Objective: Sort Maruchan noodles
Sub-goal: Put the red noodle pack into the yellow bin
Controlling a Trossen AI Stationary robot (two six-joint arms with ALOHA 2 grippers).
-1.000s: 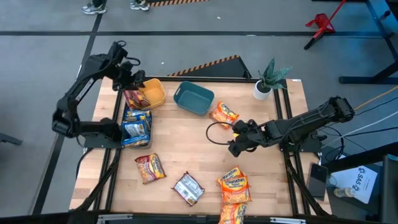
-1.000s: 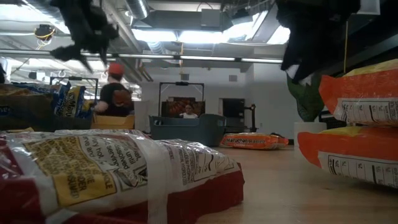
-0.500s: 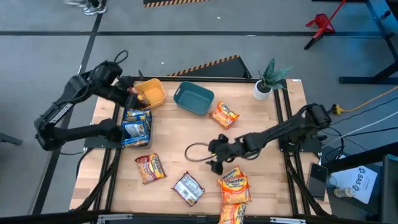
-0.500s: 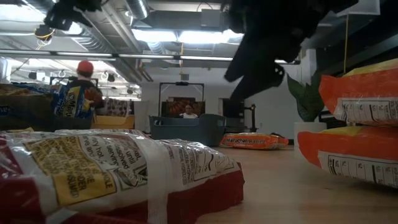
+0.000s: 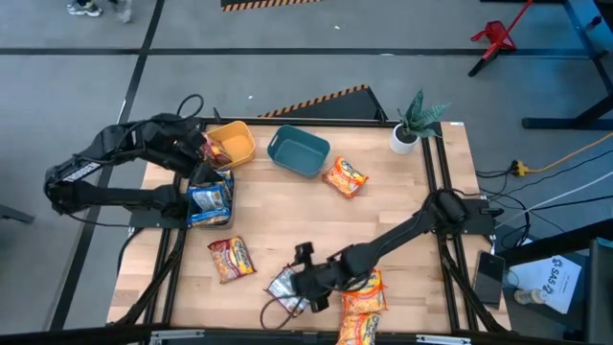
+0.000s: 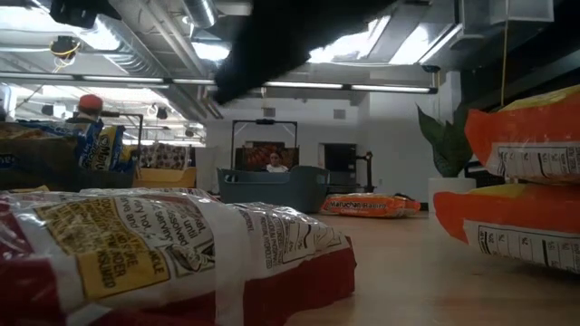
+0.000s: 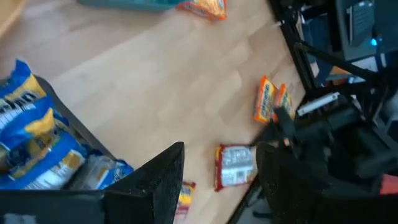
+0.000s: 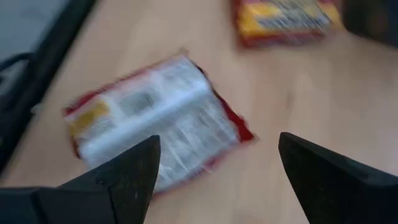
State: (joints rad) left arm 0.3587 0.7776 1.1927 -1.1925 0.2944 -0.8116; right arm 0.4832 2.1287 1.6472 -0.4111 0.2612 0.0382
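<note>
Maruchan noodle packets lie flat on the wooden table. A red-and-silver packet (image 5: 281, 286) (image 8: 155, 121) is near the front edge, and my right gripper (image 5: 299, 284) (image 8: 217, 146) hovers open just over it, slanting down, its fingers apart above the packet. A red packet (image 5: 230, 259) lies left of it, orange ones (image 5: 359, 297) right of it, and one orange packet (image 5: 345, 176) sits mid-table. Blue packets (image 5: 211, 196) (image 7: 31, 137) are stacked at the left. My left gripper (image 5: 205, 163) (image 7: 221, 155) is open and holds nothing, above the blue packets beside the yellow bin (image 5: 235, 142).
A teal bin (image 5: 298, 151) stands at the back middle, right of the yellow bin, which holds a red packet. A potted plant (image 5: 410, 125) is at the back right corner. Bare wood lies mid-table. A person shows in the room beyond.
My right gripper has swept from the table's right middle toward the near edge and the left, sinking and rolling, until it is over the red-and-silver packet. My left gripper has risen and shifted slightly toward the near edge. No packet has moved.
</note>
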